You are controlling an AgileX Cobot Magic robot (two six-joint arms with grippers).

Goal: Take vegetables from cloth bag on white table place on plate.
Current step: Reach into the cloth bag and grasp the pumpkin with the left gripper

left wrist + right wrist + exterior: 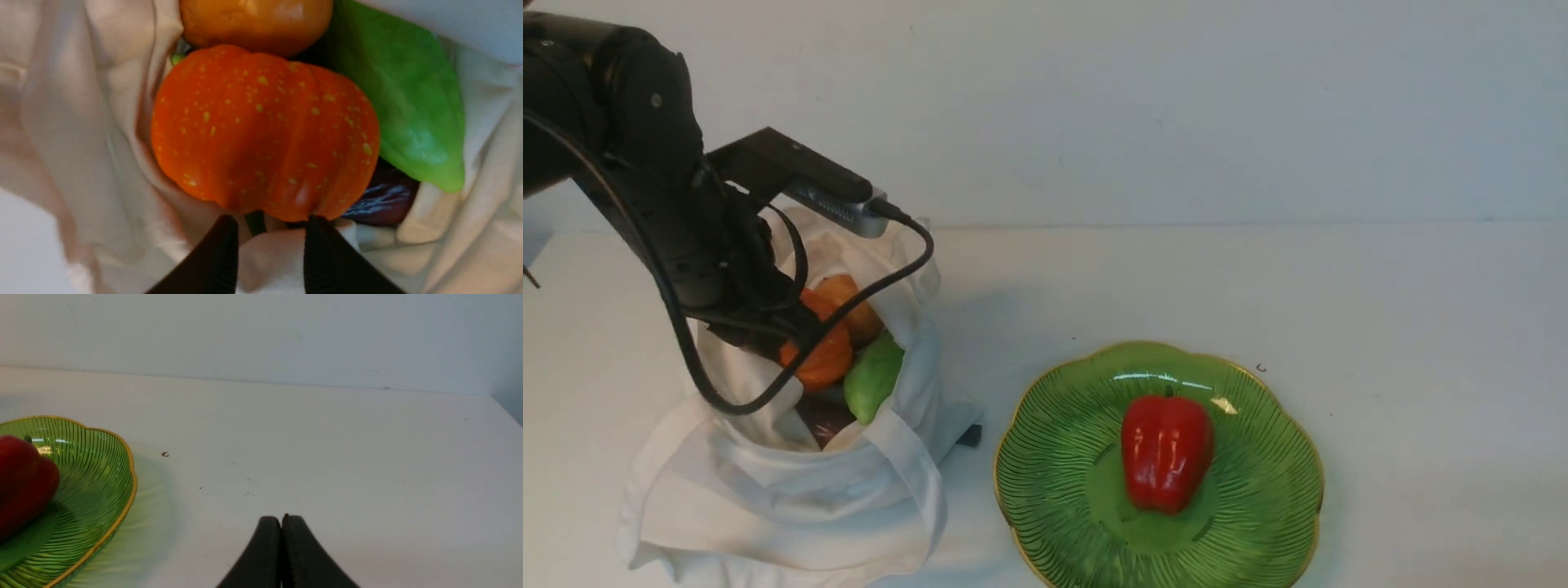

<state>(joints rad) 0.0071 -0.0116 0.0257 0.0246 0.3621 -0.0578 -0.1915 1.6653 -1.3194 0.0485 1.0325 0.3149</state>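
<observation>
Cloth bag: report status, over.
Left gripper open, tips at pumpkin inside cloth bag. Right gripper shut, empty. Red pepper on plate. Bag cloth crowds pumpkin.

Bag (102,122) folds, gourd (408,102) probably crowd pumpkin (265,134); table (1421,327) open.

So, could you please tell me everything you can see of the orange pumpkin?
The pumpkin is glossy orange, ribbed, flecked with yellow spots, and looks like plastic. It lies in the open mouth of the cloth bag, dark stem toward the left gripper, whose open fingers sit at that end. The tan potato and green gourd press against it, bag fabric folds along its other side, and a dark purple item shows beneath.
</observation>
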